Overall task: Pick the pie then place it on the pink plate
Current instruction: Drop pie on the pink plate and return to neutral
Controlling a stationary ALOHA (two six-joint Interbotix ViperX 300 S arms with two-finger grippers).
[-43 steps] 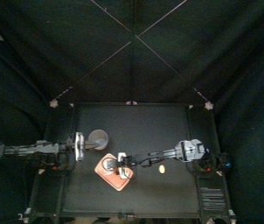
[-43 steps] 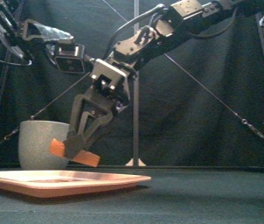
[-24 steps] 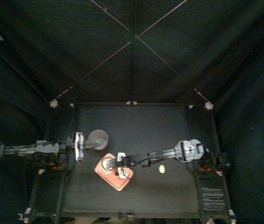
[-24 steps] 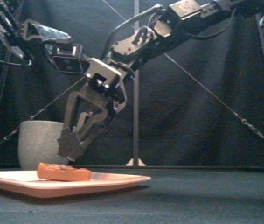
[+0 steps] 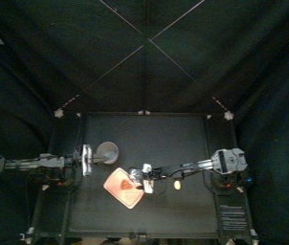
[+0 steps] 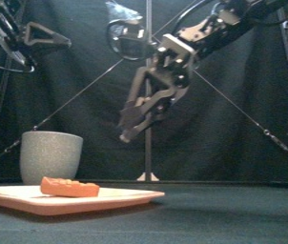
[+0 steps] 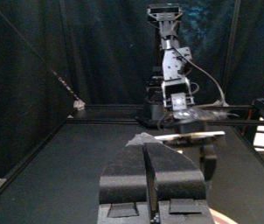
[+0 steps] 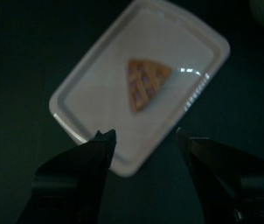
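**Pie down; clear away cleanly**

The pie [image 6: 69,187] lies flat on the pink plate [image 6: 128,197], which sits on the surface [image 6: 223,214]. Above the plate hangs the right claw [image 6: 132,129], jaws spread and empty. It is best raised straight up, clear of the grey cup [image 6: 51,155] behind. The left claw [image 7: 149,153] rests closed at the left.

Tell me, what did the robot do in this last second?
The right gripper brought the pie down onto the pink tray and let go. It then rose and pulled back toward the right, jaws open. The grey cup stayed where it was, and the left gripper kept resting at the table's left.
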